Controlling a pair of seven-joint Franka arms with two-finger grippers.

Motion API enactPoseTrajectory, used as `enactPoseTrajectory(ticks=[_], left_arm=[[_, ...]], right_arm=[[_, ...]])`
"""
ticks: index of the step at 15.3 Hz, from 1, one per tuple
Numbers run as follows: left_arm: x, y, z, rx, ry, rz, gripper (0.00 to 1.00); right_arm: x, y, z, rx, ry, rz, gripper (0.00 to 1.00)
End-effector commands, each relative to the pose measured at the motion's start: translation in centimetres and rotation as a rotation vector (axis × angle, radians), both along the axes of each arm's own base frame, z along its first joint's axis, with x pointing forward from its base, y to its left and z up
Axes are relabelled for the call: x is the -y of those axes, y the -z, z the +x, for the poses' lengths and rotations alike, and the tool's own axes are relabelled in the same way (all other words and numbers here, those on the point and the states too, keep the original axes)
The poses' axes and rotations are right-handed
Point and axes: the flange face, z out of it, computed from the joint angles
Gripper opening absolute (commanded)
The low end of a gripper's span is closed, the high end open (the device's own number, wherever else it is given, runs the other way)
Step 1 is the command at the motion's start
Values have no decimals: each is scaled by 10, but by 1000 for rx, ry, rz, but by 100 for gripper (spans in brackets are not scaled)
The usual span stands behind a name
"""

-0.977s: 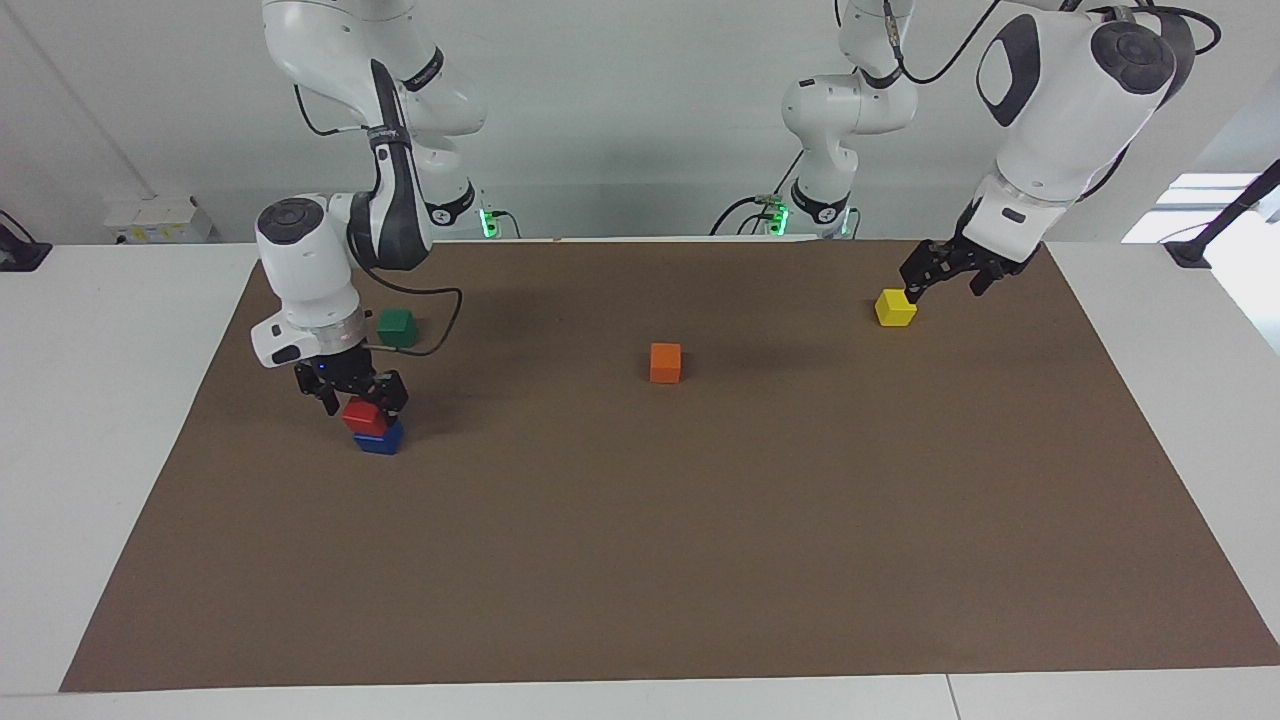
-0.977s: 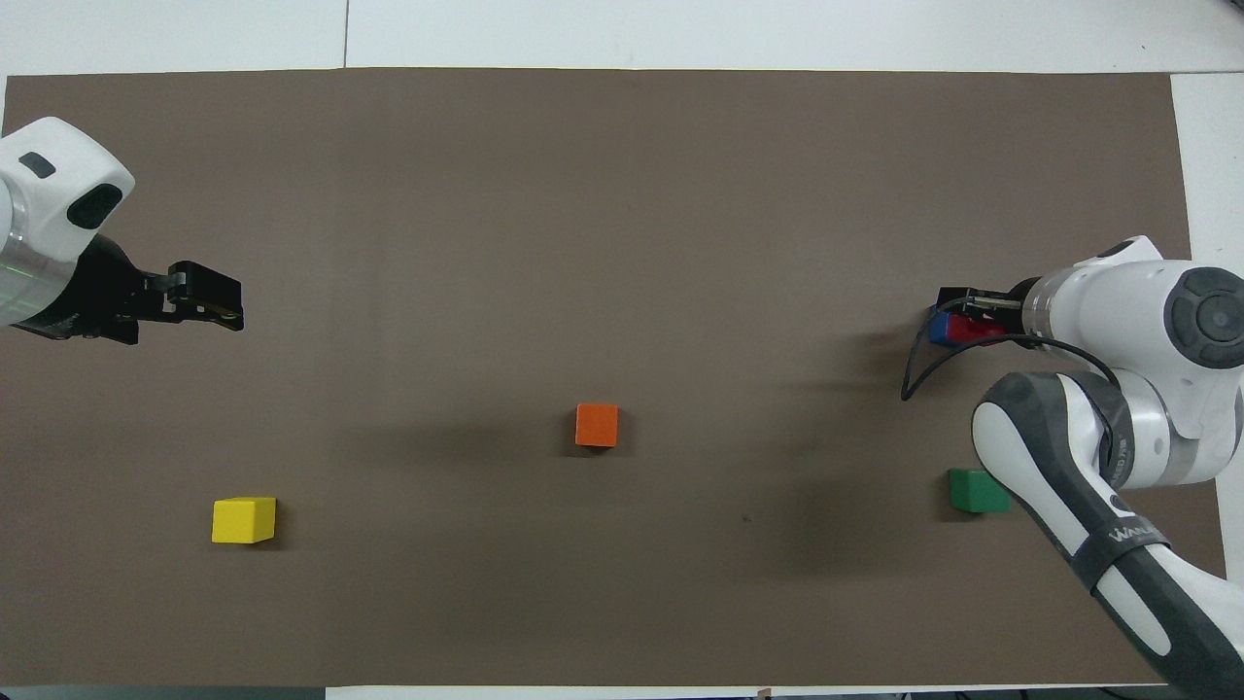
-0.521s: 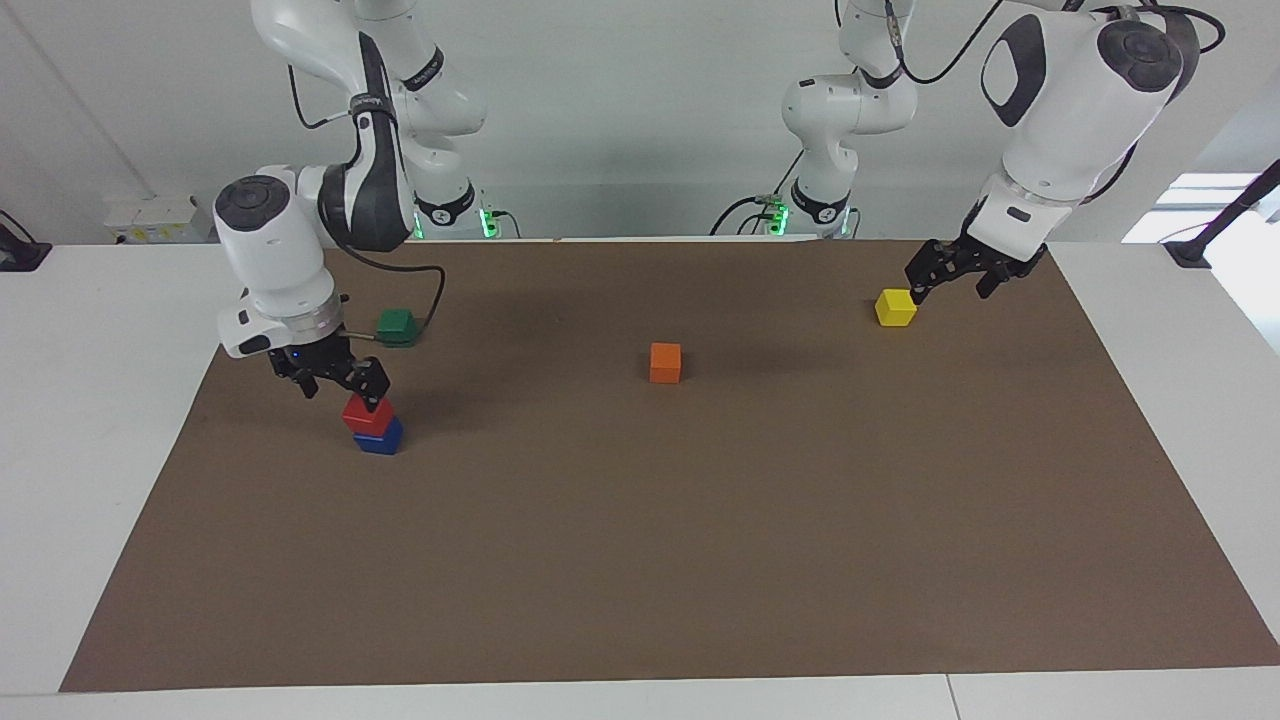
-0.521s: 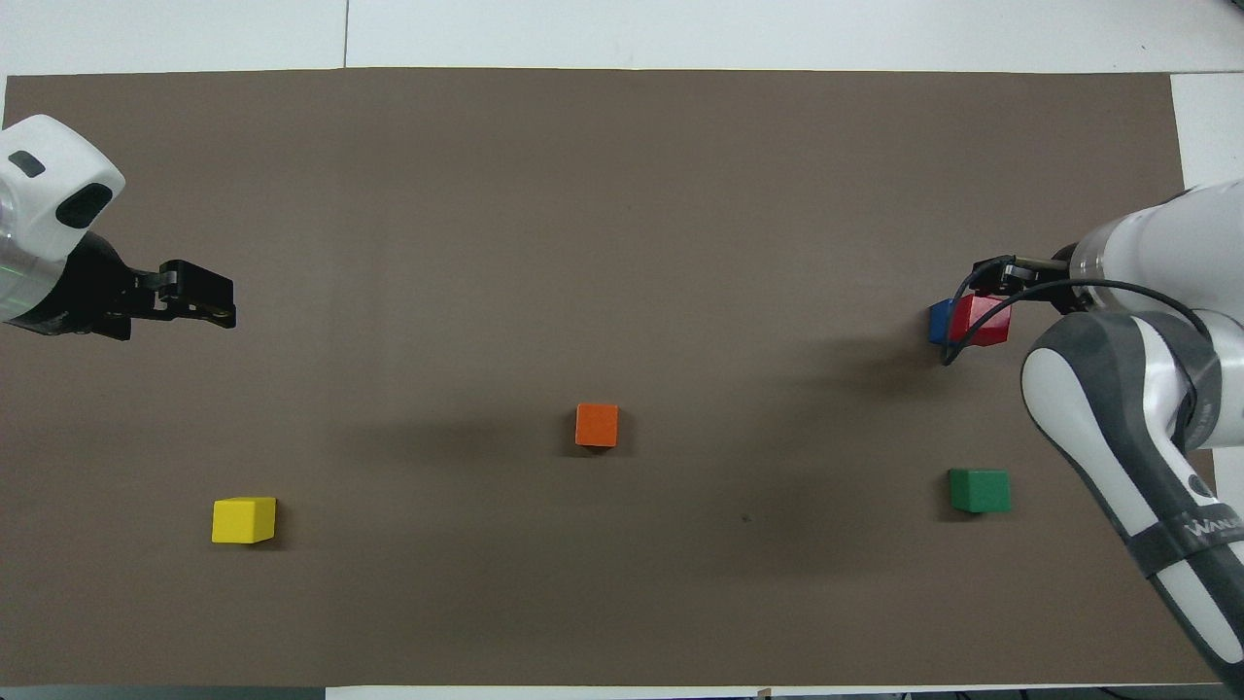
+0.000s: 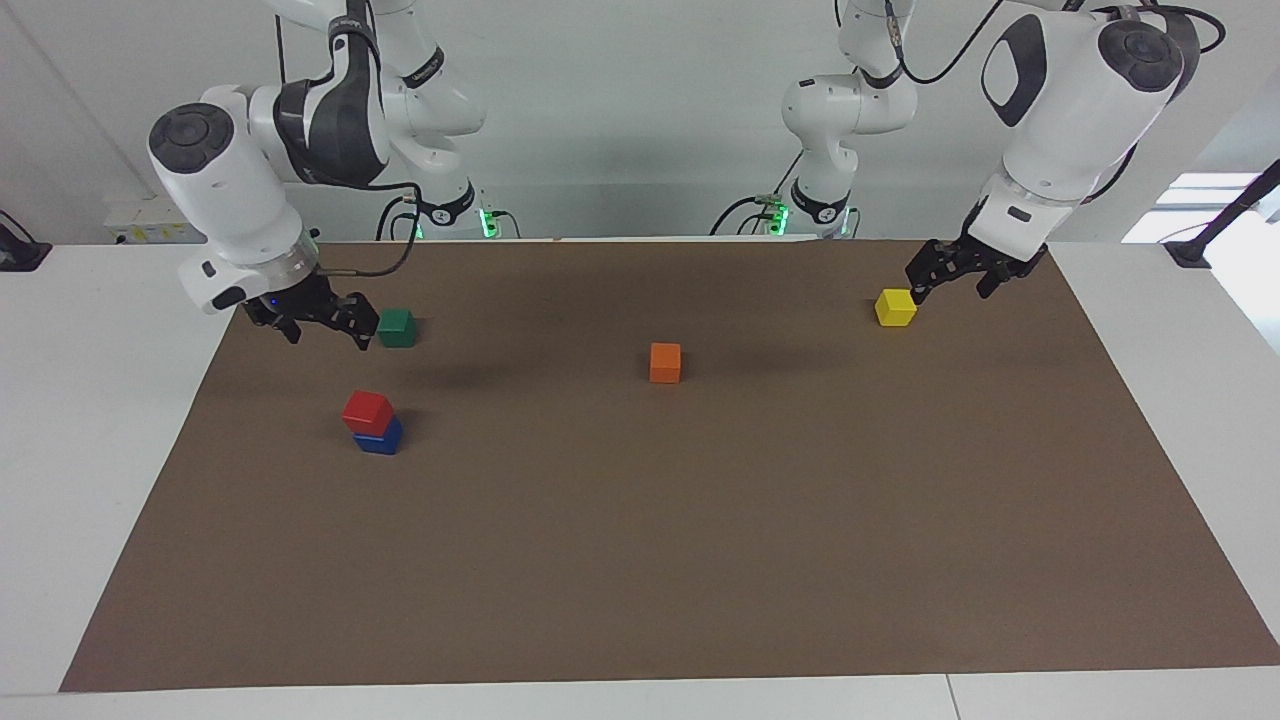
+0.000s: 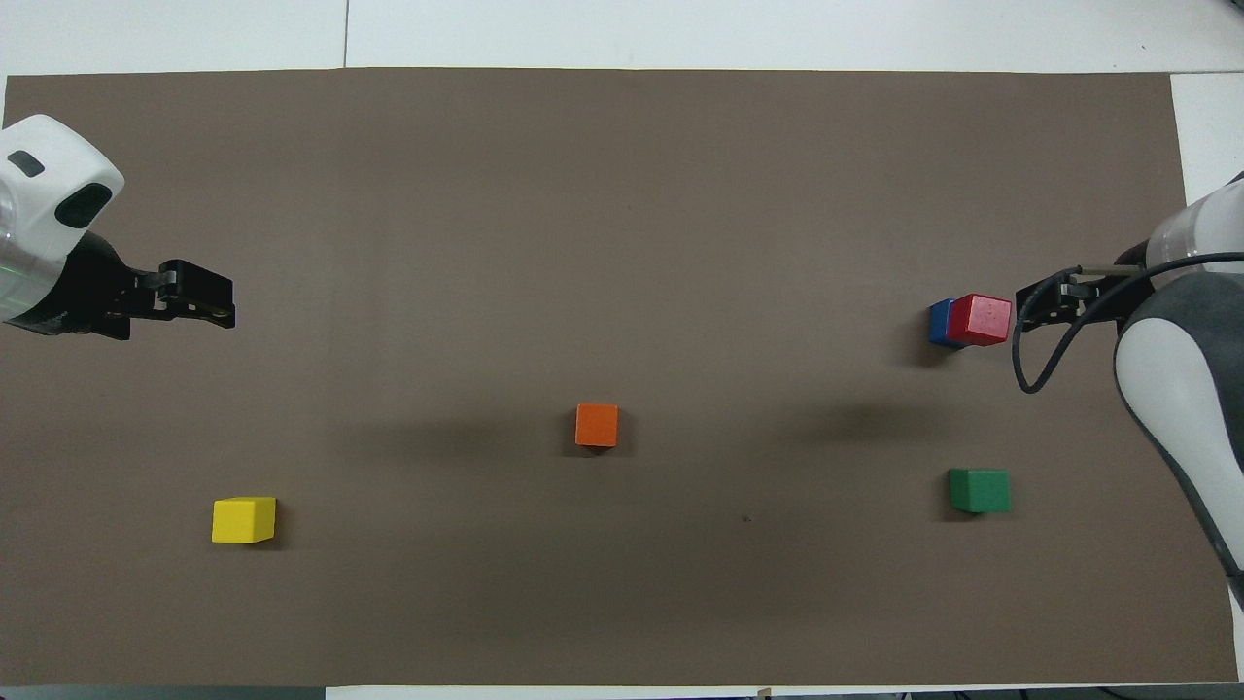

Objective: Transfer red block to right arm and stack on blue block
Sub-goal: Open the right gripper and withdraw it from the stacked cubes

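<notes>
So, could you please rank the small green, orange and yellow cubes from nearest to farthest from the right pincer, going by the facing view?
1. Small green cube, beside the right pincer.
2. Small orange cube, mid-table.
3. Small yellow cube, at the left arm's end.

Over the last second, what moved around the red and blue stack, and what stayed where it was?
The right gripper, open, rose off the red block and drew back toward the robots, now up near the green block. The red block stayed stacked on the blue block. The left gripper, open, stayed put by the yellow block. The orange block, green and yellow blocks did not move.
</notes>
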Motion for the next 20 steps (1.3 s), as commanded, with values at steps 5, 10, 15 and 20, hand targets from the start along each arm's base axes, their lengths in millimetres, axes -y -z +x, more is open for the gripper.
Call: enactPoseTrajectory(ticks=[5,10,15,20], left_arm=[[-4,-3,-3,8,8,9,100],[-3,-3,-3,8,10,9,100],[-4,-3,-3,8,8,9,100],[-4,-3,-3,8,8,9,100]], right_arm=[[7,-72,-22,-14,-58,24,100],[9,-77,-11,-24,-57,28,100],[11,-77,-11,-23,-54,28,100],[13,-76,-12,-25,-44,29,100]])
